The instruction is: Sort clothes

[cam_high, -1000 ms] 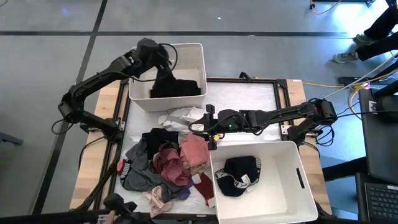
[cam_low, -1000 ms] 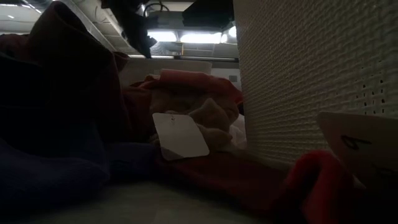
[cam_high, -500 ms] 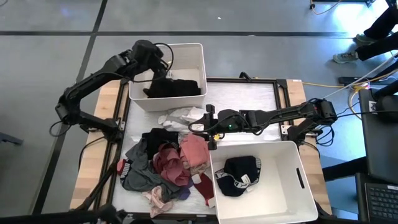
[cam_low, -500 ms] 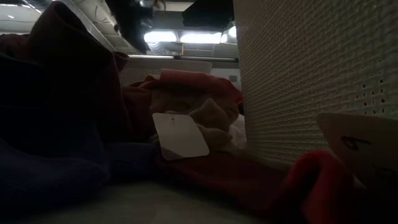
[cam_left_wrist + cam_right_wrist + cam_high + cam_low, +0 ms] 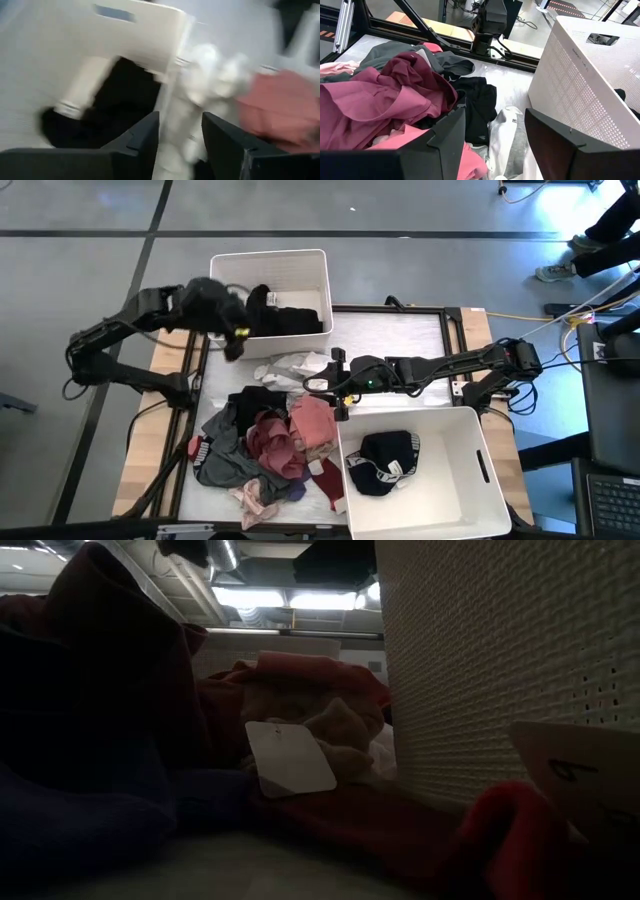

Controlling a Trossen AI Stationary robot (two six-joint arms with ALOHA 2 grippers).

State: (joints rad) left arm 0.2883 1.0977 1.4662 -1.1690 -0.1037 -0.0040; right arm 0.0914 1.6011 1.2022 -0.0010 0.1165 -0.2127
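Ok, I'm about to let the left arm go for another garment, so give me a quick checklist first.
1. Left gripper empty, fingers apart: ok.
2. Black garment lies inside the far bin: ok.
3. Left gripper clear of that bin: ok, it is over the bin's near-left corner.
4. Right gripper open and empty, high over the pile: ok.
5. Right arm out of the left's path: not ok, its gripper sits by the white garment.
6. Near bin has room: ok.
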